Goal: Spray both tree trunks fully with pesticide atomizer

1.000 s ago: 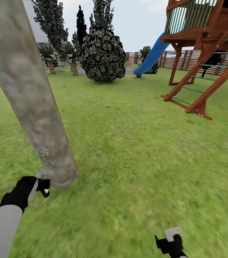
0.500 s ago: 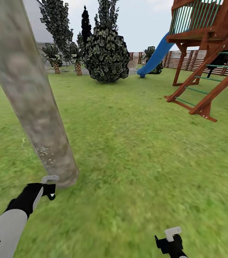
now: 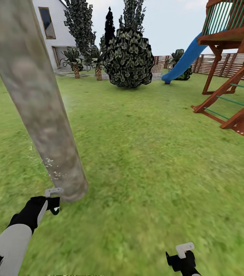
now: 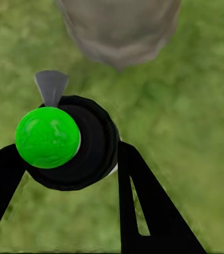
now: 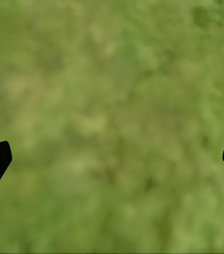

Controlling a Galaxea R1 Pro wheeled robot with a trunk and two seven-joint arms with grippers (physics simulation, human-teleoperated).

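The head camera has swung left since a second ago, bringing the white house (image 3: 55, 27) into sight; the thick mottled beige-grey tree trunk (image 3: 37, 103) stays close ahead. White pesticide specks (image 3: 51, 165) dot only its base, so one trunk is barely covered. The left pincer (image 4: 70, 159) grips one black atomizer with a green cap (image 4: 47, 137), nozzle toward the trunk. The right pincer (image 5: 112, 159) hangs open over grass.

Gripper (image 4: 72, 159) around atomizer (image 4: 64, 140), near trunk (image 4: 117, 29)

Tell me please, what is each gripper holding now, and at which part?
The left gripper is shut on the pesticide atomizer, its fingers clamping the black body just under the green cap. The right gripper is open over the grass, holding nothing.
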